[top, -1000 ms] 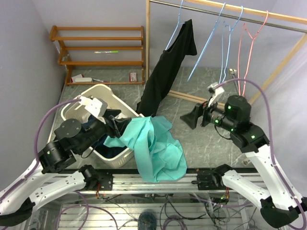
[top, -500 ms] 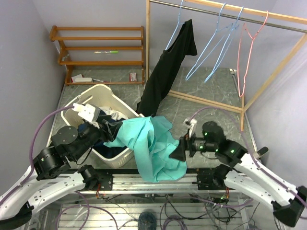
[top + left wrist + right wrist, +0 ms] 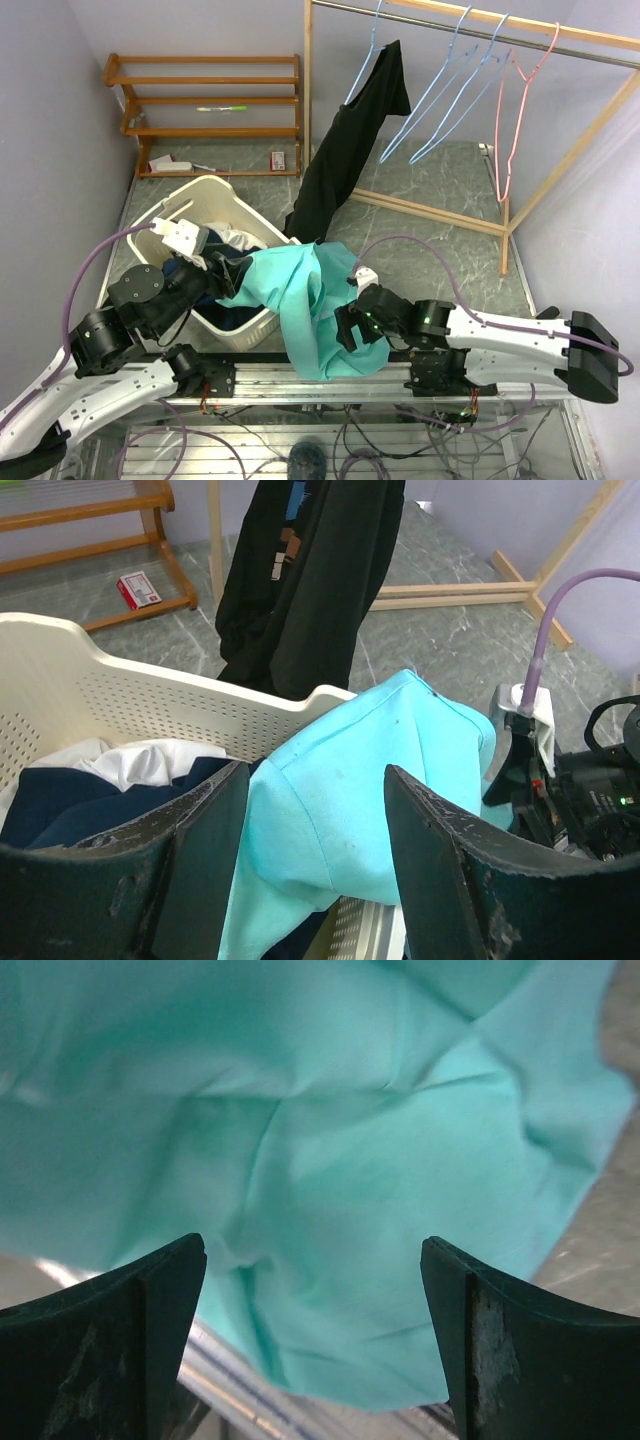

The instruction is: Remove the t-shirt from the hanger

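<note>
A black t-shirt [image 3: 350, 150] hangs slanted from a light blue hanger [image 3: 366, 55] on the rack bar [image 3: 430, 22]; it also shows in the left wrist view [image 3: 310, 590]. A teal t-shirt [image 3: 310, 300] lies off any hanger, draped over the white basket's rim [image 3: 205, 185] and down to the table's front edge. My left gripper [image 3: 228, 272] is open over the basket, with the teal cloth [image 3: 370, 780] between its jaws [image 3: 315, 780]. My right gripper [image 3: 345, 325] is open, low at the teal shirt's right edge; the cloth [image 3: 330, 1130] fills its view just beyond its fingertips [image 3: 315, 1250].
The basket [image 3: 130, 695] holds dark blue and white clothes. Two empty blue hangers [image 3: 440, 90] and a pink one [image 3: 520, 100] hang on the rack. A wooden shelf [image 3: 200, 100] stands at the back left. The rack's wooden base bar [image 3: 430, 212] crosses the floor.
My right arm has swung down from beside the rack to the teal shirt at the table's front. The empty blue hangers have swung. My left arm has barely moved.
</note>
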